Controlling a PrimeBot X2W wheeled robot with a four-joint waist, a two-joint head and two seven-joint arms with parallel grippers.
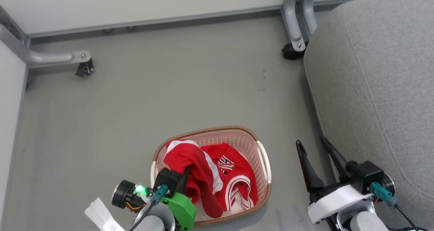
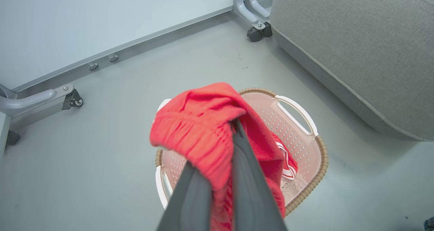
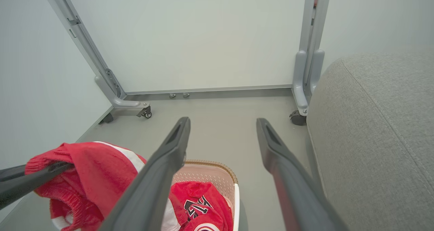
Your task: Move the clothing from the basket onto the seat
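1. Grey floor (image 1: 135, 99) is bearing the basket (image 1: 217, 128), near the seat (image 1: 373, 71).
2. Left gripper (image 2: 236, 124) is pinching the white-banded garment (image 2: 196, 129) above the basket; the jersey (image 1: 234, 170) is lying inside.
3. Right gripper (image 1: 310, 141) is gaping wide, empty.

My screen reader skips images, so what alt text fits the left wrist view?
The left gripper is shut on a red garment, held over a cream basket on the grey floor; a light-grey seat lies at upper right.
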